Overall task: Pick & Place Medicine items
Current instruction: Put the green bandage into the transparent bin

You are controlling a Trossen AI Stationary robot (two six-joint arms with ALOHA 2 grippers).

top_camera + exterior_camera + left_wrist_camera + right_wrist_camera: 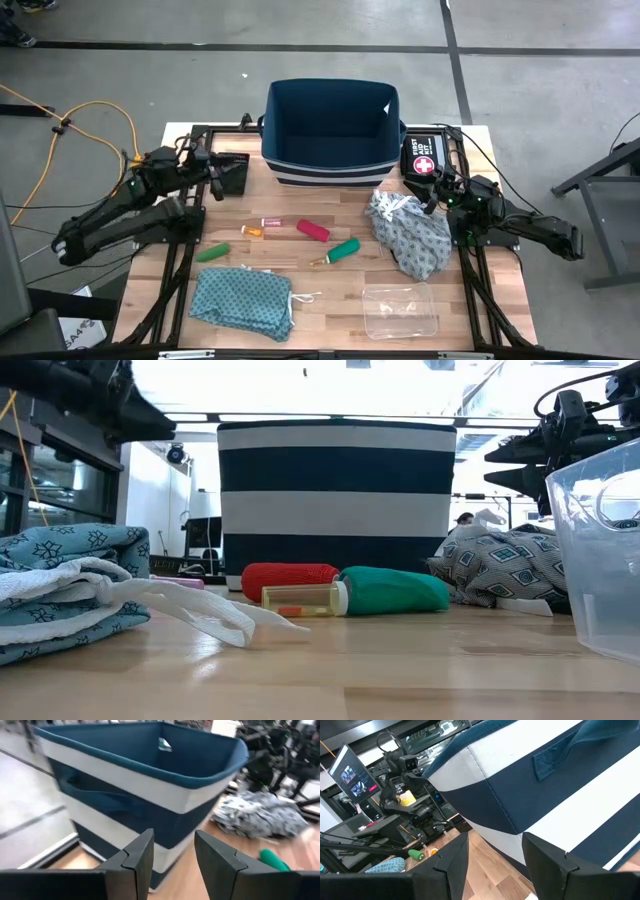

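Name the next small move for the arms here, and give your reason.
Probably the left gripper should come down toward the green tube on its side of the table. Both grippers, the right gripper too, hang open and empty beside the striped basket, and the red-pink tube and the other pieces lie unpicked on the wood.

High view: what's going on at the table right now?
Nothing is held. The left pincer and right pincer hover open and empty on either side of the bin. The red tube, two green tubes and orange vial lie on the table, none in the bin.
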